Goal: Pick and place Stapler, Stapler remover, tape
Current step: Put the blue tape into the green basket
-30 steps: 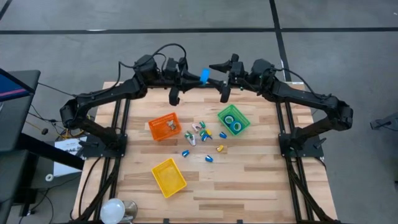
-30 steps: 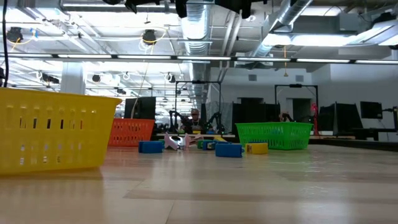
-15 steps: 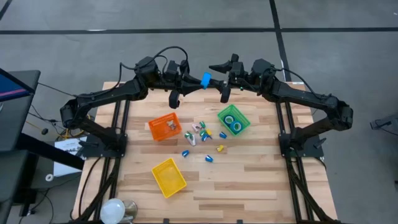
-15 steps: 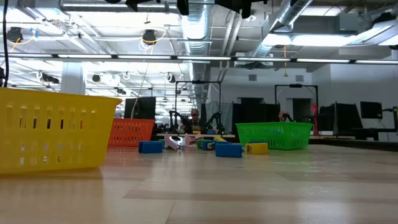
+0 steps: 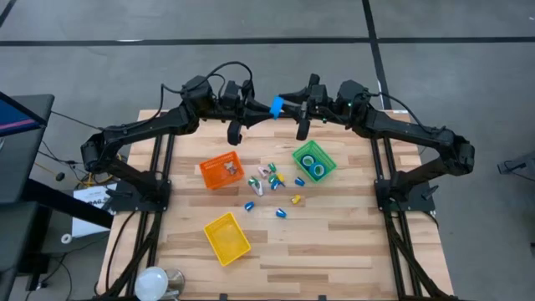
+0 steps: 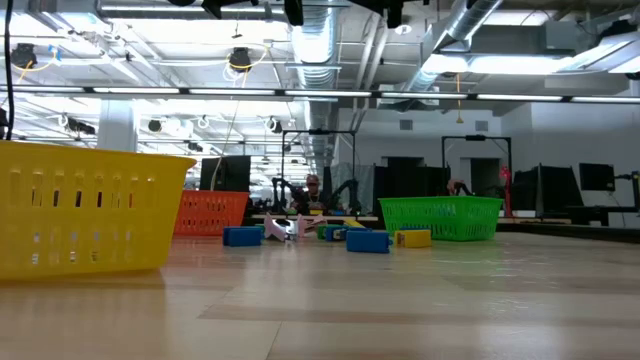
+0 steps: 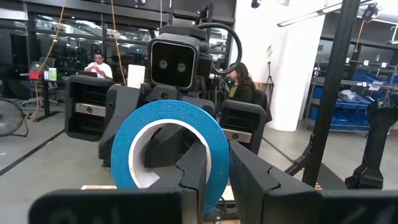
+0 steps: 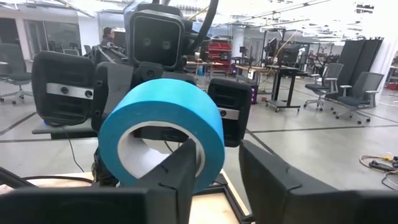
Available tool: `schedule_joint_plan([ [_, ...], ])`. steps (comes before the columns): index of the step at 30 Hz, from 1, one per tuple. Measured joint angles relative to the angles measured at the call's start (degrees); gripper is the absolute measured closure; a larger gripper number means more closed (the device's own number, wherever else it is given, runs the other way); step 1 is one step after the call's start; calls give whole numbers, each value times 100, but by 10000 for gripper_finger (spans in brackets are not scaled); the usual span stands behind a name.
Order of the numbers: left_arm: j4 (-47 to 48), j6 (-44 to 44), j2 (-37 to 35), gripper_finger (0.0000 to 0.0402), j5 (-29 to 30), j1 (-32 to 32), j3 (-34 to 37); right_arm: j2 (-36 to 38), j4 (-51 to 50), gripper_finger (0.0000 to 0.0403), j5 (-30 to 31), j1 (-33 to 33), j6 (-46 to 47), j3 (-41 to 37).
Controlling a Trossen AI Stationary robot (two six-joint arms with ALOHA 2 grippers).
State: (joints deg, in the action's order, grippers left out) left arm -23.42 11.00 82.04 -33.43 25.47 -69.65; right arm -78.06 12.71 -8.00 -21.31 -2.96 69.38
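Left gripper (image 5: 266, 107) clamped on tape (image 5: 275, 105); handover at table's twelve o'clock.
Right gripper (image 5: 287, 102) fingers straddle the roll's rim; grip cannot be confirmed.

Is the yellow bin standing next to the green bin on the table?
No. The yellow bin sits near the front edge, far from the green bin.

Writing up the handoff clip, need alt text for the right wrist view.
A roll of blue tape fills the centre of the right wrist view, with one finger of the right gripper passing through its pale core. The left arm's gripper faces the camera right behind the roll, and an open workshop floor with office chairs lies beyond.
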Motion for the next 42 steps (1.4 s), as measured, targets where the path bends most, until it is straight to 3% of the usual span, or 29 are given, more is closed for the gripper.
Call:
schedule_joint_plan([
  [22, 4, 0, 2, 323, 66, -2, 0, 2, -20, 371, -119, 1, -59, 2],
  [36, -35, 168, 2, 199, 131, -2, 0, 2, -42, 368, -115, -2, -59, 2],
  [42, -32, 164, -3, 175, 140, -2, 0, 2, -33, 366, -117, -2, -59, 2],
])
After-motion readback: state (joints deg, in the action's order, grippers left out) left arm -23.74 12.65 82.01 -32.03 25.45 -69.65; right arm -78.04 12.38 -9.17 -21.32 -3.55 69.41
